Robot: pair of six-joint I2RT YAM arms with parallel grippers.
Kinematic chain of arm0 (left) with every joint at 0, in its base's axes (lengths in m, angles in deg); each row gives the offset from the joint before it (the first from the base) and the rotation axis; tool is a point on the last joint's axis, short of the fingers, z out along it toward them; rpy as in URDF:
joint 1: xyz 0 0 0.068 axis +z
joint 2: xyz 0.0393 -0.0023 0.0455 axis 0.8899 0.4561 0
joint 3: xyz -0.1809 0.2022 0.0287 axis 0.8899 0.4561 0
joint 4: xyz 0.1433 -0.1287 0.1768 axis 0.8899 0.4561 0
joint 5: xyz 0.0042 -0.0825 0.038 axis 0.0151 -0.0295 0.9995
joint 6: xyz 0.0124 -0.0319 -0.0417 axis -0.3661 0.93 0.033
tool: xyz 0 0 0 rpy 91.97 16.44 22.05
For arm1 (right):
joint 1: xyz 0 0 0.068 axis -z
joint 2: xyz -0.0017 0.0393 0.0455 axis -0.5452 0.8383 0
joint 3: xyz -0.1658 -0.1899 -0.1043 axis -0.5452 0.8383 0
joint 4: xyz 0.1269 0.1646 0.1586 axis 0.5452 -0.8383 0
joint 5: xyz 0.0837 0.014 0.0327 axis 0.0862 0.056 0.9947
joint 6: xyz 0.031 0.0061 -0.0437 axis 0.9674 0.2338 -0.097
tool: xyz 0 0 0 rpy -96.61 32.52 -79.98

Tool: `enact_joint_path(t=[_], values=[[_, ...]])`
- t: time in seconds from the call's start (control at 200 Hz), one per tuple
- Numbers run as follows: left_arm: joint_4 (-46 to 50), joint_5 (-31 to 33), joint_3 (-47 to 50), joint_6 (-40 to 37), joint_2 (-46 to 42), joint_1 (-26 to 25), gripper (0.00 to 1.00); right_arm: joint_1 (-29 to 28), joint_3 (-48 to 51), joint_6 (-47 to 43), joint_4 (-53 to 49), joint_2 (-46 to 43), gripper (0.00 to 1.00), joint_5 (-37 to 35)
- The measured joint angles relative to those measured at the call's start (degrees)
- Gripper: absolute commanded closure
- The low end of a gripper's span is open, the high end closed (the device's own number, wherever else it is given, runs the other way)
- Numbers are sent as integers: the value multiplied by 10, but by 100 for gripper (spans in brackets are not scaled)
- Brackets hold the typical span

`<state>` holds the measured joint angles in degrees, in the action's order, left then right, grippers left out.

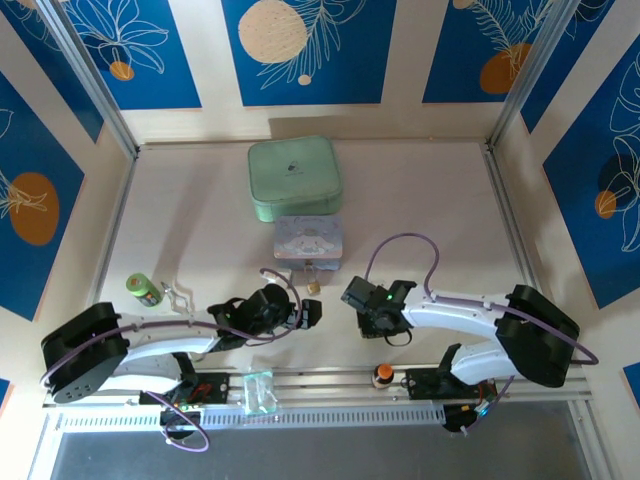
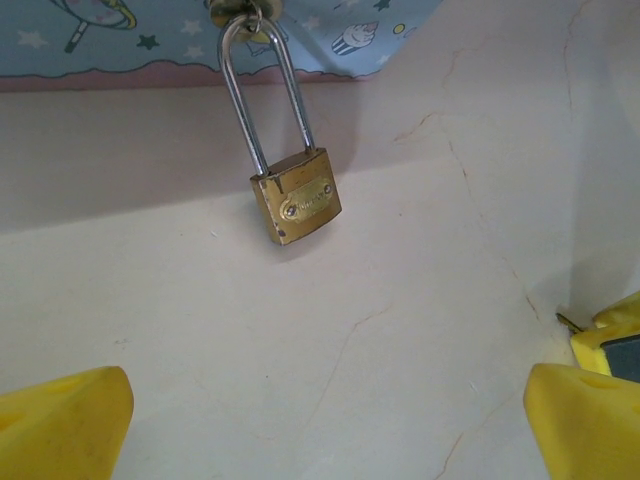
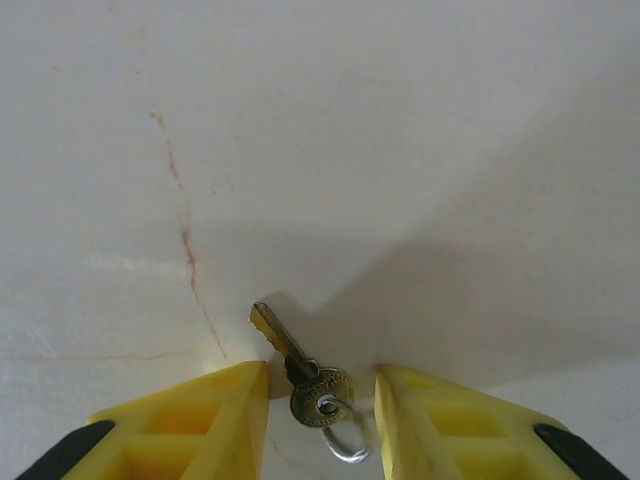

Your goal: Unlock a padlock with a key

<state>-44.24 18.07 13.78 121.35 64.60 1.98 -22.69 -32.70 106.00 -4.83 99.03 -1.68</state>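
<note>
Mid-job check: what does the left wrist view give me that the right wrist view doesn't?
Left wrist's own: the padlock, its brass body lying on the table and its silver shackle hooked to a fitting at the edge of the pale blue tin.
Right wrist's own: the key, lying between the fingers of the open right claw with a gap on each side.
Shared: the pale table and a pair of yellow fingers at the bottom. The left claw is open wide.

My top camera sits above and behind me, looking down over the whole counter. My left wrist camera looks low and forward, close on the padlock, which the top view shares; my right wrist's tilts steeply down, close over the key.
</note>
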Motion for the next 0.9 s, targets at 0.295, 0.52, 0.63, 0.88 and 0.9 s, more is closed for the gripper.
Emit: enact_joint_path(t=[0.295,0.52,0.63,0.88,0.9], values=[[-10,-1,0,10,6,0,1,-11,-21,2,-20,31,74,-6],[-17,1,0,16,7,0,1,-39,-74,14,-63,102,93,-28],[-20,1,4,17,6,0,1,-39,-74,17,-64,102,100,-28],[-48,0,17,25,6,0,4,-35,-60,10,-50,66,100,-25],[-53,-1,17,26,8,0,5,-34,-57,8,-47,62,100,-23]])
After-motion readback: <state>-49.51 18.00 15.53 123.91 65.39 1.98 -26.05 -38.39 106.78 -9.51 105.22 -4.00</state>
